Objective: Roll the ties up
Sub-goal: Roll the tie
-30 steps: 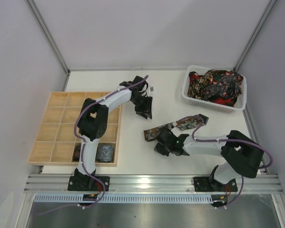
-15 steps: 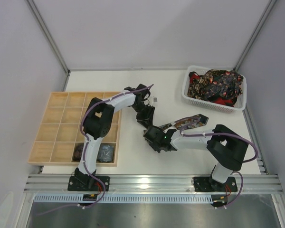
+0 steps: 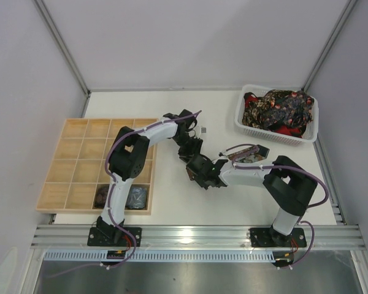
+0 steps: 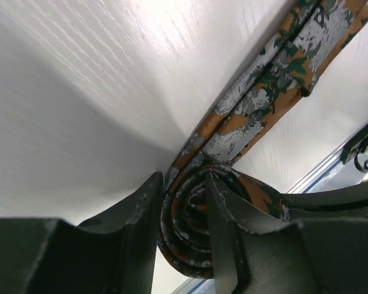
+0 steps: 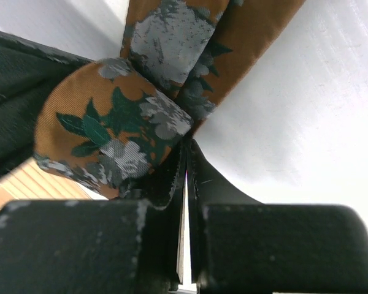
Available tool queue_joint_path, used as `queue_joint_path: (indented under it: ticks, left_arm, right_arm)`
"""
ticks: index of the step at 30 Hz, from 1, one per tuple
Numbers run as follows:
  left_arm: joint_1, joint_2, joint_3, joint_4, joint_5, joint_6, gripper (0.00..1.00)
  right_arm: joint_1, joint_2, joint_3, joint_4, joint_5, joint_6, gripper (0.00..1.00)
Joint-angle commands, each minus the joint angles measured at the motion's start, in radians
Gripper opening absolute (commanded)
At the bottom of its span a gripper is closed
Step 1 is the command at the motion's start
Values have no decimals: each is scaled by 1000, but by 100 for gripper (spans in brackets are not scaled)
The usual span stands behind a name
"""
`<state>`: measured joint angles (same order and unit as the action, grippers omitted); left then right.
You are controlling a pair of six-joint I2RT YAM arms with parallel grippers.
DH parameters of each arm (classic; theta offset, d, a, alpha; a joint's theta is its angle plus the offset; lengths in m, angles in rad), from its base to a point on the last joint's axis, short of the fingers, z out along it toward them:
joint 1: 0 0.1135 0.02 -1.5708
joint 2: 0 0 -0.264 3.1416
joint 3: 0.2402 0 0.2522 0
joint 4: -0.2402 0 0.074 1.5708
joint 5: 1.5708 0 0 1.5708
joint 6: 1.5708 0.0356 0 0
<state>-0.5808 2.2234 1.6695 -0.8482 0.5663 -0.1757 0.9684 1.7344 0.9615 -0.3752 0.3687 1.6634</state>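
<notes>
A brown tie with grey and green flowers point(image 3: 245, 152) lies on the white table, its narrow end wound into a coil. My left gripper point(image 3: 193, 150) is part open at that coil point(image 4: 190, 233): in the left wrist view one finger point(image 4: 224, 226) sits inside the spiral and the other point(image 4: 138, 214) outside it. My right gripper point(image 3: 202, 173) sits just in front of the coil. Its fingers point(image 5: 172, 177) are pressed together with only a slit between them, and the coil point(image 5: 110, 131) rests against their tips. The flat part of the tie point(image 5: 190, 37) runs away over the table.
A white mesh basket point(image 3: 242, 125) at the back right holds several crumpled dark ties point(image 3: 279, 109). A pale wooden grid tray point(image 3: 80, 156) stands at the left, with two dark coils point(image 3: 137, 196) in its near row. A small grey object point(image 3: 203, 130) lies behind the grippers.
My right gripper has moved back toward the left gripper. The left gripper came forward. The flat part of the tie has become shorter and its wide end has stayed in place.
</notes>
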Motion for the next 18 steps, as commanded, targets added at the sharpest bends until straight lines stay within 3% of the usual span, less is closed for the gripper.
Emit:
queue_joint_path:
  ticks: [1,5,8,9,12,15,16,18]
  left_arm:
    - [2,8,65,-26,-54,-14,40]
    - [47,7,116,-26,-68,-57,44]
    - [71,-8,148,-25,-65,-56,48]
    - [76,-14,151,-23,-66,-57,50]
    - [96,-48,136,-9,-65,-91,50]
    - [108,-123,67,37,-88,-137,52]
    - [111,-146,44,64,-94,-157,52]
    - [113,-229,-29,92,-103,-171,57]
  right_arm:
    - [-7,-36,-58,-71,29,-62,0]
    - [4,-143,-81,-126,9,-171,0]
    - [0,-243,-84,-162,0,-338,0]
    - [-17,-301,-89,-160,-17,-460,0]
    - [-48,-419,-110,-82,-126,-734,5]
    - [-149,-469,-122,11,-357,-928,10]
    - [-219,-463,-110,16,-505,-959,11]
    - [-278,-449,-57,-5,-580,-1010,16]
